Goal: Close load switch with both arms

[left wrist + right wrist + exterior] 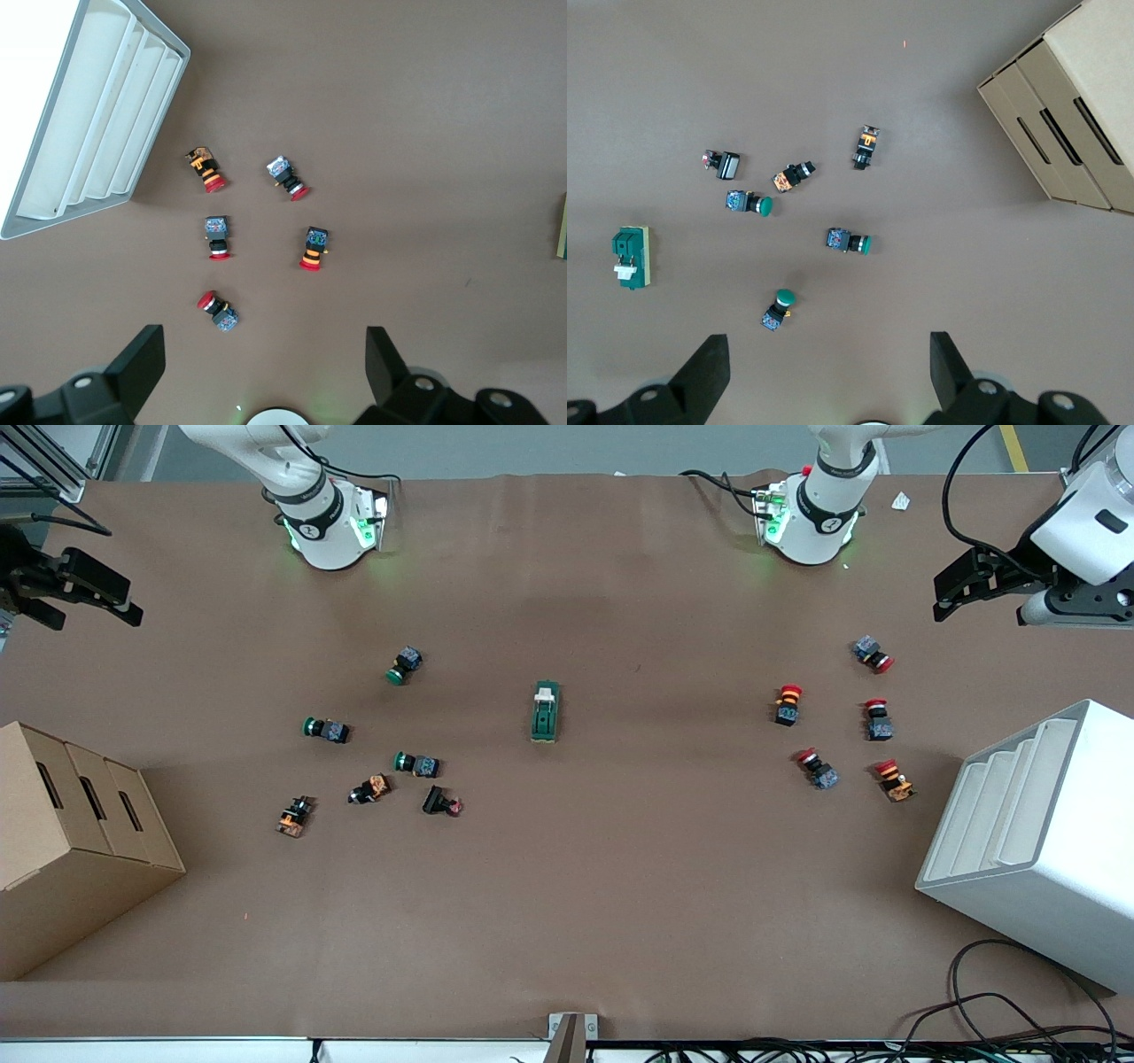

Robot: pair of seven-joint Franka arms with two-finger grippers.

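The load switch, a dark green block with a white lever tab at its end toward the robots, lies on the brown table at the middle. It also shows in the right wrist view, and its edge shows in the left wrist view. My left gripper is open and empty, held high over the left arm's end of the table. My right gripper is open and empty, held high over the right arm's end. Both are well apart from the switch.
Green-capped and dark push-buttons lie scattered toward the right arm's end, red-capped ones toward the left arm's end. A cardboard box stands at the right arm's end, a white slotted bin at the left arm's end.
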